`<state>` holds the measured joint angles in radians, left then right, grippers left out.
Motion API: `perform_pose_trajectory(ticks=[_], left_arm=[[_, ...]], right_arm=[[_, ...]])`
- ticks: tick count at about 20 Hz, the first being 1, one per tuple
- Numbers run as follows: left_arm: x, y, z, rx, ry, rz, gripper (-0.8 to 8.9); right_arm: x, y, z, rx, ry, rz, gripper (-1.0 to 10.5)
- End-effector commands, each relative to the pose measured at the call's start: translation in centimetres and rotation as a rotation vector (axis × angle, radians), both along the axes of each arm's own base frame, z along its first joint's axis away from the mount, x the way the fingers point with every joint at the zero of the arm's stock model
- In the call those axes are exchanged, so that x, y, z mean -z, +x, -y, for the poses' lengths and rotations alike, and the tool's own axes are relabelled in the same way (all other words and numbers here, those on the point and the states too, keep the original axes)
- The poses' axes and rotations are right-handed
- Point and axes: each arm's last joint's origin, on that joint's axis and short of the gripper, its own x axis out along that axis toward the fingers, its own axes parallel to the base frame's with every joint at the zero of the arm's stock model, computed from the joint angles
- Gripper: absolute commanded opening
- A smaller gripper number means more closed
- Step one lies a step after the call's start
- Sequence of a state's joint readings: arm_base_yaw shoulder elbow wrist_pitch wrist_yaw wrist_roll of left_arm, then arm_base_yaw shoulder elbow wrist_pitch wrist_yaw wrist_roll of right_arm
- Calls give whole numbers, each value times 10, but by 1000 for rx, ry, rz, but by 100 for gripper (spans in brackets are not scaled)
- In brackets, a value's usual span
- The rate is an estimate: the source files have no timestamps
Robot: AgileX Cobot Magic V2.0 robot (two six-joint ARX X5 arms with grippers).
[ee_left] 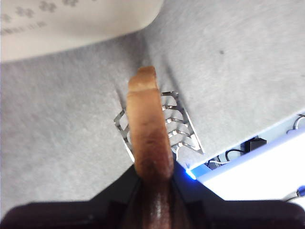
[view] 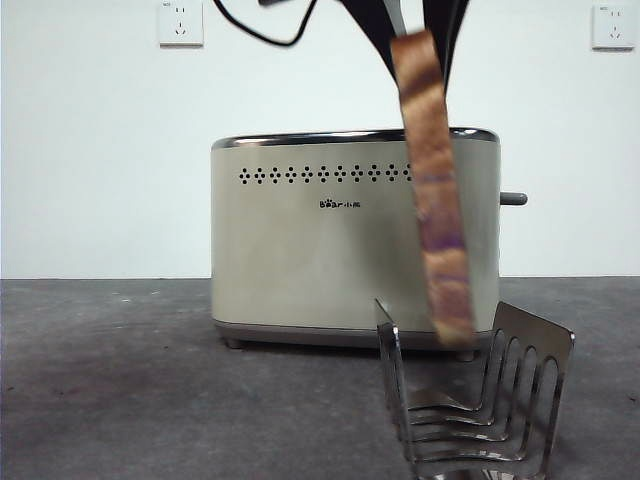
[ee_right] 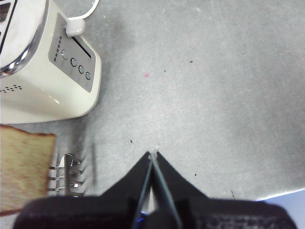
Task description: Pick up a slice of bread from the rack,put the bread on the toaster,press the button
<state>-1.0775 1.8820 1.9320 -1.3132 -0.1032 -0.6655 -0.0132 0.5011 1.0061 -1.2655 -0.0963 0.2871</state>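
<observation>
While the slice is held clear of the rack, the following is recorded.

Step in hand: the lift is judged complete and the carry to the toaster is under way; insertion and the button press are not yet done.

Slice of bread [view: 437,190]: held by its upper edge, hanging edge-on and slightly tilted in the front view, its lower end above the rack and not touching it; it is seen in front of the toaster's face, not over the slots.

Left gripper [ee_left: 153,183]: closed narrowly on the slice, one black jaw on each flat side of the bread; it enters the front view from the top edge.

Right gripper [ee_right: 153,157]: jaws brought together on nothing, held over bare counter, well apart from the toaster; judged to be waiting.

Rack [view: 470,400]: standing on the counter in front of the toaster's right end, no slice seen between its dividers.

Toaster [view: 320,240]: upright, behind the rack; its control panel with round buttons [ee_right: 76,64] and a side lever is shown in the right wrist view.

Counter [view: 120,380]: grey, carrying toaster and rack.

Next move, as judged: the slice must be raised until its lower end clears the chrome rim, taken back over a slot, turned to lie along that slot, then lowered and released.
</observation>
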Motion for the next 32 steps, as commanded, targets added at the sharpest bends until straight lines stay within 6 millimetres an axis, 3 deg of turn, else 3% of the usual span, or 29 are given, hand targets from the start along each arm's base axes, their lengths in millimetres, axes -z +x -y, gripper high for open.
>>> perform_pose_trajectory(ticks=[1,8,11,17,23,29,32], left_arm=[[-18,-6,-11,92,-16,55,22],[-77,-31,-56,404,-104,223,22],[-100,-45,-80,626,-88,368,23],[-124,-59,-110,1020,33,621,23],[-127,-52,-115,1319,285,797,-13],[-137,-22,-122,1259,352,957,-13],[-134,-5,-126,1244,398,945,-13]], right_arm=[[-2,0,0,-6,-9,10,1],[-1,0,0,-4,0,8,1],[-1,0,0,-4,-1,5,1],[-2,1,0,-5,-2,21,1],[-4,2,0,-4,-2,48,1],[-5,3,0,-4,-3,51,1],[-5,4,0,-4,-3,58,1]])
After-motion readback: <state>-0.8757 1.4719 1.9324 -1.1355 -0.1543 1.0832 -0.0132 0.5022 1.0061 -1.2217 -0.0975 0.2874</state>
